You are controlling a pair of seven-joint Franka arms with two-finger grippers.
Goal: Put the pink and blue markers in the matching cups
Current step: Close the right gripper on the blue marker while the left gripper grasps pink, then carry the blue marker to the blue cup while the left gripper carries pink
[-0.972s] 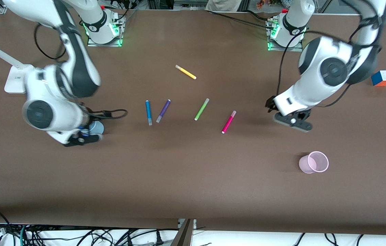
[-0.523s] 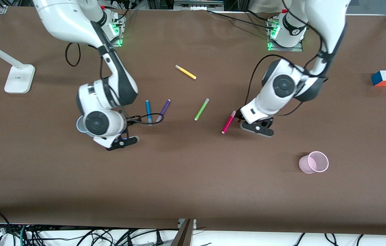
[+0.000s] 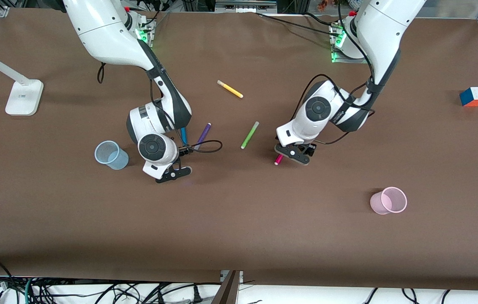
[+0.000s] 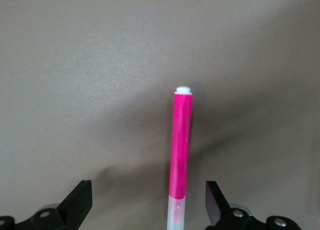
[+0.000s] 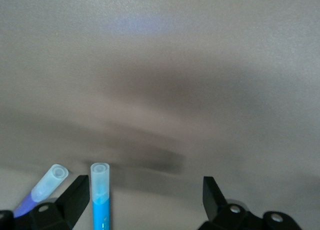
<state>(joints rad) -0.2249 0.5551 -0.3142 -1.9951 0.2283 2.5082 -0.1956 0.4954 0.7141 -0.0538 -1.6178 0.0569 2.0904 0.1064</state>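
The pink marker [image 3: 278, 159] lies on the table, mostly hidden under my left gripper [image 3: 294, 153]. In the left wrist view the pink marker [image 4: 180, 145] lies between the open fingers of my left gripper [image 4: 147, 205], nearer to one finger. The blue marker [image 3: 184, 136] lies beside the purple marker [image 3: 203, 134], partly hidden by my right arm. My right gripper [image 3: 174, 169] is open over it. In the right wrist view the blue marker's [image 5: 100, 195] capped end lies just inside one finger of my right gripper [image 5: 145, 200]. The light blue cup [image 3: 111, 155] stands toward the right arm's end. The pink cup [image 3: 389, 200] stands nearer the front camera, toward the left arm's end.
The purple marker [image 5: 47, 182] lies just outside my right gripper's finger. A green marker [image 3: 249, 134] and a yellow marker [image 3: 230, 89] lie mid-table. A colour cube [image 3: 473, 96] sits near the left arm's end, a white lamp base [image 3: 23, 97] near the right arm's end.
Both arms have swung in toward the middle of the table. My right gripper moved from the light blue cup to the blue marker. My left gripper moved over the pink marker.
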